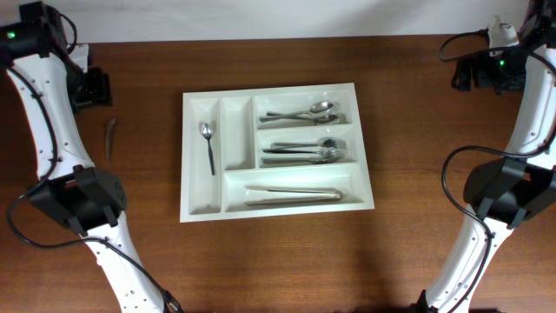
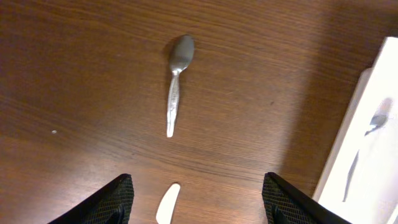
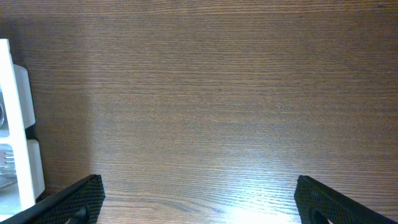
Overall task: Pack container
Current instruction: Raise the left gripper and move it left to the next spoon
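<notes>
The container, a white cutlery tray point(image 1: 269, 89), lies at the table's middle. Its left narrow compartment holds one small spoon point(image 1: 208, 143). The second narrow one looks empty. The long compartments hold spoons point(image 1: 304, 113), forks point(image 1: 308, 149) and knives point(image 1: 291, 195). A loose spoon point(image 1: 110, 137) lies on the table left of the tray. In the left wrist view it point(image 2: 175, 81) lies ahead of my open, empty left gripper point(image 2: 199, 202). The tray's edge point(image 2: 373, 81) shows at the right. My right gripper point(image 3: 199, 199) is open and empty over bare wood, the tray's edge point(image 3: 15, 124) at its left.
In the overhead view the left gripper point(image 1: 91, 87) hovers at the far back left and the right gripper point(image 1: 473, 74) at the far back right. A small white oblong patch point(image 2: 168, 204) shows on the wood between the left fingers.
</notes>
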Controlling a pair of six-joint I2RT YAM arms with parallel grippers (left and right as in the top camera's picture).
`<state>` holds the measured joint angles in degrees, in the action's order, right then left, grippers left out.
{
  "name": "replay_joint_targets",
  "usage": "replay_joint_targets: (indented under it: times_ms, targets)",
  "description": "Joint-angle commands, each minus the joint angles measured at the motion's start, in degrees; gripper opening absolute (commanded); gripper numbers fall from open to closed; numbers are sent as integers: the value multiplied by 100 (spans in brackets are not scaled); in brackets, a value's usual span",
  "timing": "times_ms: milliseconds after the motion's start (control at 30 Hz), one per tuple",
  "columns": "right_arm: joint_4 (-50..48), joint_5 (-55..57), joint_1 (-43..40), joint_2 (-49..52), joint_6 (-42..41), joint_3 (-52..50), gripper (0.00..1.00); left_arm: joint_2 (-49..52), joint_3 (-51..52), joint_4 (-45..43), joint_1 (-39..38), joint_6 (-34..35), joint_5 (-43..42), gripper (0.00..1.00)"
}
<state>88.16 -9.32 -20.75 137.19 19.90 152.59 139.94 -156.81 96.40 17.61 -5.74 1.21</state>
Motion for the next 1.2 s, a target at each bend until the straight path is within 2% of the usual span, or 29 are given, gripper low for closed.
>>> replay_joint_targets:
  times_ms: [0,300,467,700,1167]
  targets:
    - [-15,11,-28,-83,-9,-31,99,-74,184,-63,101,-166,177,69]
    - [-15,11,-28,-83,-9,-31,99,-72,1399,-861,131,-186,437,71]
    - [-15,11,-28,-83,-9,-31,99,-72,2044,-1252,133,-553,446,71]
    - [-15,11,-28,-83,-9,-31,99,-72,2839,-1759,170,-527,444,70]
    - [-15,11,-28,-83,-9,-31,99,-11,2957,-2350,472,-466,247,71]
